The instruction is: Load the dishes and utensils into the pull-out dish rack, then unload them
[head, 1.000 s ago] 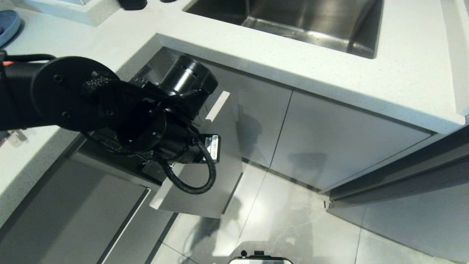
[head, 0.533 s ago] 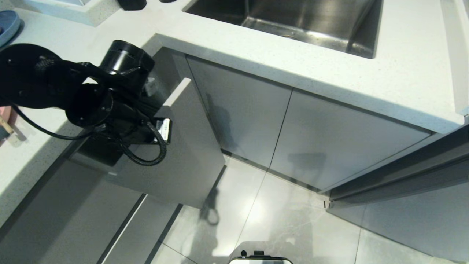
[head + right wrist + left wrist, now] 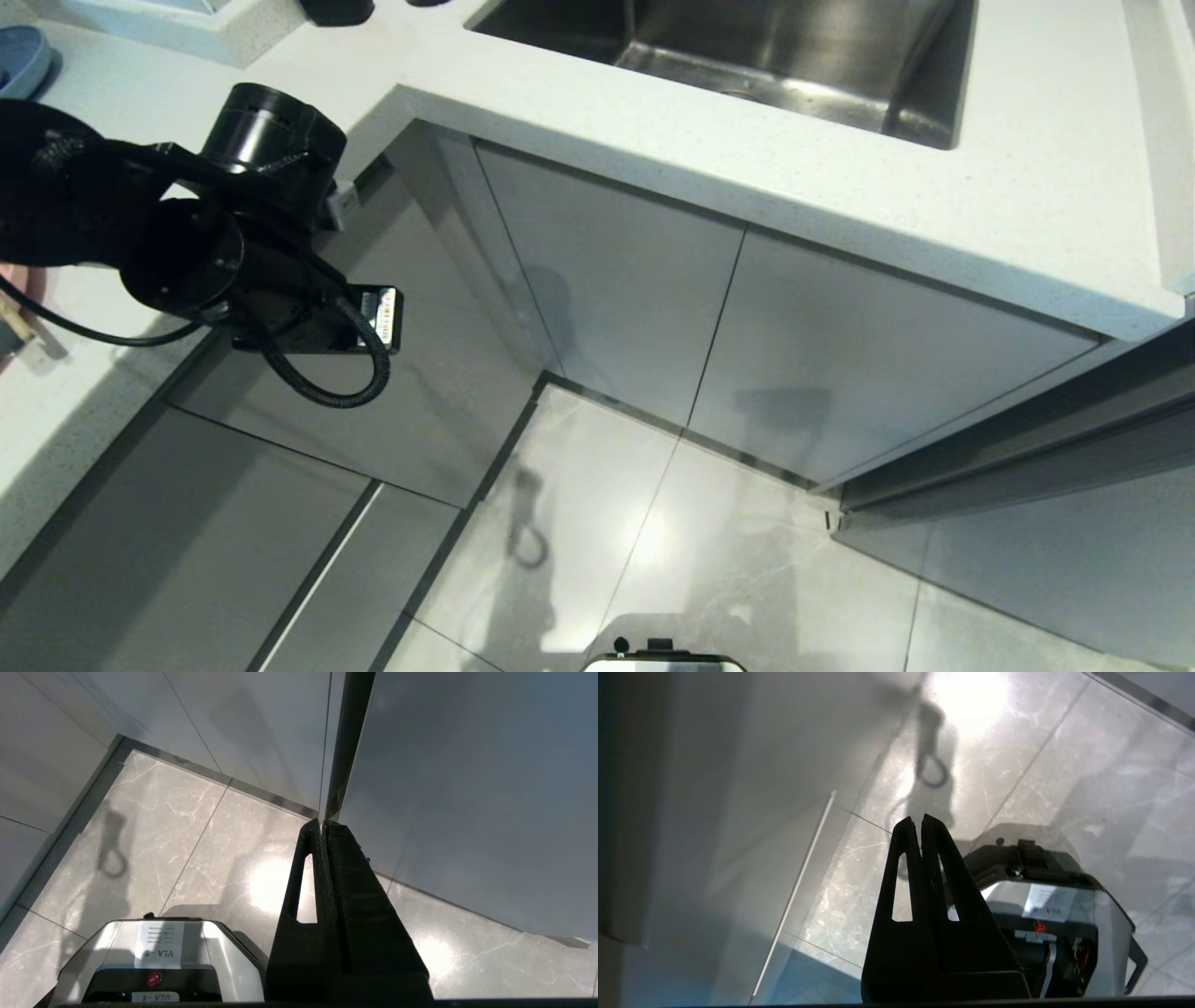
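Steel sink [image 3: 794, 56] above closed cabinet fronts [image 3: 607, 308]; blue plate [image 3: 21, 58] probably far left.

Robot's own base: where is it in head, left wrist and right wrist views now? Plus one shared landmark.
Head view: base barely shows, at the middle of the bottom edge.
Left wrist view: base lower right, behind the shut left gripper.
Right wrist view: base lower left, beside the shut right gripper.
Shared landmark: loop shadow on the floor, in all three.

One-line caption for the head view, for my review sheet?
Left arm raised beside the closed pull-out dish rack front, below the white counter and steel sink.
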### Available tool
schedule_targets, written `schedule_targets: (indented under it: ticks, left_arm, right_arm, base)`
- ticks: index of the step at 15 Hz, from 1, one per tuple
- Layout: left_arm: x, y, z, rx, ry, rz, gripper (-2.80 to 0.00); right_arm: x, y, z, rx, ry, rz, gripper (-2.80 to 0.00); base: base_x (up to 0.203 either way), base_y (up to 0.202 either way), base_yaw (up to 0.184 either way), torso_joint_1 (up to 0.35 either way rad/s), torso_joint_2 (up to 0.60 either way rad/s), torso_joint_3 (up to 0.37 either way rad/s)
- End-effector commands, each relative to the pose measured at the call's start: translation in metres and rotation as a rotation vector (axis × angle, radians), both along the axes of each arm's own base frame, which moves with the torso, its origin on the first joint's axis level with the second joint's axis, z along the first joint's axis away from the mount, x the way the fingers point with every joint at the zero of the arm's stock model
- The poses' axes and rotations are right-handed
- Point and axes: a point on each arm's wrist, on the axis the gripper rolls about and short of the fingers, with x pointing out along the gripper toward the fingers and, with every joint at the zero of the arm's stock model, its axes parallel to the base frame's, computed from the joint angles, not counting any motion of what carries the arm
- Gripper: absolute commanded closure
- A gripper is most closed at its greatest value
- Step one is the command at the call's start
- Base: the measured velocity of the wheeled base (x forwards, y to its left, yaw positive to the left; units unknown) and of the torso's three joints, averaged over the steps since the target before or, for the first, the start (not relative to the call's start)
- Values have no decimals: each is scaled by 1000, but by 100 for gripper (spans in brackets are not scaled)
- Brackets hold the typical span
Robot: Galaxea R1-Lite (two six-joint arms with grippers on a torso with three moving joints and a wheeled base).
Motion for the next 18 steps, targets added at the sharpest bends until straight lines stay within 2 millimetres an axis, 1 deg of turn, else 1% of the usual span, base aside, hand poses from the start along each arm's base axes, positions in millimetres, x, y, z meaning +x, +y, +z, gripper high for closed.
schedule_targets:
  ticks: [1, 3, 4, 6, 8, 11, 13, 14, 16, 18]
  left_arm:
    - [-5, -4, 0, 1, 3, -18, 0]
    - [-12, -8, 4, -7, -9, -39, 0]
    - [-18, -9, 8, -17, -25, -54, 0]
    - [-34, -7, 22, -48, -80, -78, 0]
    - [-51, -1, 38, -94, -154, -99, 0]
    - [-95, 21, 73, -208, -316, -164, 0]
    - [-129, 42, 92, -274, -420, -195, 0]
    - [-145, 54, 99, -301, -464, -210, 0]
    - [-179, 78, 106, -327, -545, -220, 0]
    - [-217, 95, 108, -322, -638, -189, 0]
  right_arm:
    - [0, 0, 0, 1, 2, 1, 0]
    - [0, 0, 0, 0, 2, 1, 0]
    - [0, 0, 0, 0, 1, 1, 0]
    - [0, 0, 0, 0, 2, 1, 0]
    - [0, 0, 0, 0, 2, 1, 0]
    - [0, 0, 0, 0, 2, 1, 0]
    - [0, 0, 0, 1, 2, 1, 0]
    - [0, 0, 0, 0, 2, 1, 0]
    - [0, 0, 0, 0, 2, 1, 0]
    - [0, 0, 0, 0, 2, 1, 0]
  base:
    - [0, 0, 0, 0, 0, 0]
    - [0, 0, 0, 0, 0, 0]
    - [0, 0, 0, 0, 0, 0]
    - [0, 0, 0, 0, 0, 0]
    - [0, 0, 0, 0, 0, 0]
    - [0, 0, 0, 0, 0, 0]
    - [0, 0, 0, 0, 0, 0]
    - [0, 0, 0, 0, 0, 0]
    - [0, 0, 0, 0, 0, 0]
    - [0, 0, 0, 0, 0, 0]
